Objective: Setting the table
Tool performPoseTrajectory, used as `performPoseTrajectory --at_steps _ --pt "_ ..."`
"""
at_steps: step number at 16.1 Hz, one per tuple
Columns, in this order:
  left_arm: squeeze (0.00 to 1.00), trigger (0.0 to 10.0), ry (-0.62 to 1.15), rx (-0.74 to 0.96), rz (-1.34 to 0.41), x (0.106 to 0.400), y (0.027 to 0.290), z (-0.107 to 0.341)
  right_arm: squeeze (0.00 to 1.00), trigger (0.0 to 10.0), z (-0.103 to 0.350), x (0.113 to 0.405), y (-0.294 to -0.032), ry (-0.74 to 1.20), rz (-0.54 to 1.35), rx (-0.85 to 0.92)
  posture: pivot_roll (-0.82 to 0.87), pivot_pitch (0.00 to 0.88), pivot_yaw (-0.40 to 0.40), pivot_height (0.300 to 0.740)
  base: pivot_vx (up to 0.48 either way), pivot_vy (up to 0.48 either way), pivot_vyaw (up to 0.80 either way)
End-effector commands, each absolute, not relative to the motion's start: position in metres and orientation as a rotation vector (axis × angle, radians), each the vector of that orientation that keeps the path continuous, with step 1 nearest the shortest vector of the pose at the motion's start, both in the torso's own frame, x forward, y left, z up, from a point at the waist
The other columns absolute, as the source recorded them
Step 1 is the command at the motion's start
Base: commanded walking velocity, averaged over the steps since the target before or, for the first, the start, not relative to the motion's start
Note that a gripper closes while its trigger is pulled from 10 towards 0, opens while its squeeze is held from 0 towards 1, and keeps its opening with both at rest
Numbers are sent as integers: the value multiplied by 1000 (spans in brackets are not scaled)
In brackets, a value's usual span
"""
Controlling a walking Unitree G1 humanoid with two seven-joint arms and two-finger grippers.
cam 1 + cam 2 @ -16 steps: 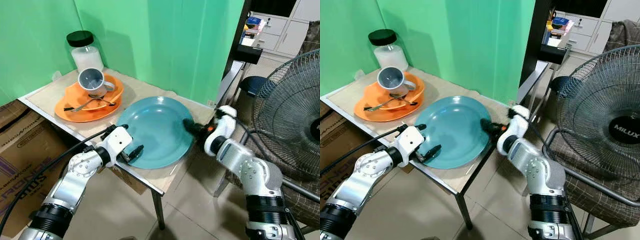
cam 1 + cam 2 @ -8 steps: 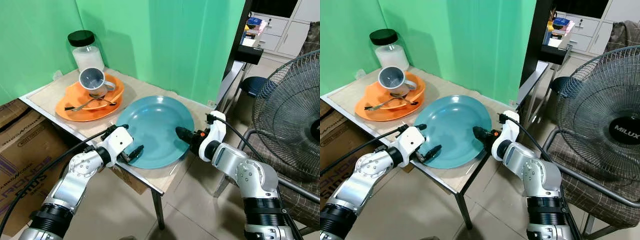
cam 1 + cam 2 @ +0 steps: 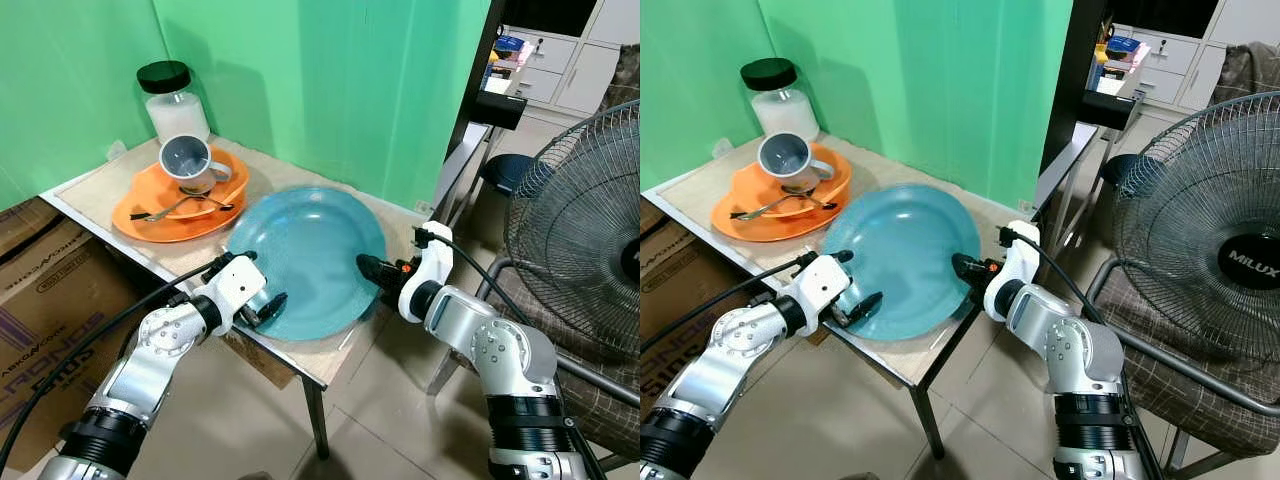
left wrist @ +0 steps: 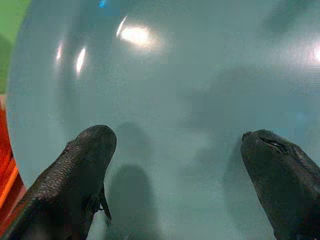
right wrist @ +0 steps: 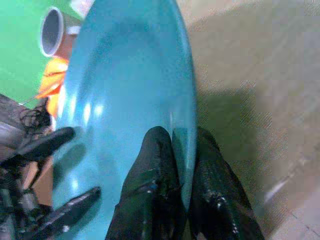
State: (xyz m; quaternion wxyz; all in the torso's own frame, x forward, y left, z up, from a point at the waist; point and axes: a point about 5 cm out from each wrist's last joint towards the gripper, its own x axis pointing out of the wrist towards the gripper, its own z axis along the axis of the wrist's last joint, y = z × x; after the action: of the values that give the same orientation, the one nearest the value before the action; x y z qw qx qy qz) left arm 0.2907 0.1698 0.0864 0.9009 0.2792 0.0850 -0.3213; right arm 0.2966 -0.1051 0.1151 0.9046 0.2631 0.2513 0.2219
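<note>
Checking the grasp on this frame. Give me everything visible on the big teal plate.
The round, glossy teal plate looks like plastic or glazed ceramic, shallow with a raised rim and nothing on it. It sits over the front part of the small beige table, beside the orange plate. The right gripper pinches its rim, a finger on each face. The left gripper is open over its near edge.

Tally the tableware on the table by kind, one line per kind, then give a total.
Plates: 2, teal, orange
Bowl: 1
Mug: 1
Jar: 1
Spoons: 2
Total: 7
</note>
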Motion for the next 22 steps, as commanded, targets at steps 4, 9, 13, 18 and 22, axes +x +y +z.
performPoseTrajectory --at_steps 4,9,13,18,22 --pt "0 10000 82 563 -605 304 169 108 0 0 117 299 -108 500 436 565 28 0 39 740 0 0 0" --pt "0 10000 -199 301 -538 322 159 195 0 0 140 296 -131 355 367 643 15 0 55 740 0 0 0" --pt "0 10000 -253 241 -523 315 147 219 0 0 174 269 -163 157 308 604 -25 0 94 740 0 0 0" --pt "0 10000 -246 273 -440 306 145 221 0 10000 218 226 -187 -135 260 375 -39 0 104 740 0 0 0" --pt "0 10000 -117 278 -379 305 140 191 0 10000 220 222 -192 -208 58 212 -52 0 105 740 0 0 -588"
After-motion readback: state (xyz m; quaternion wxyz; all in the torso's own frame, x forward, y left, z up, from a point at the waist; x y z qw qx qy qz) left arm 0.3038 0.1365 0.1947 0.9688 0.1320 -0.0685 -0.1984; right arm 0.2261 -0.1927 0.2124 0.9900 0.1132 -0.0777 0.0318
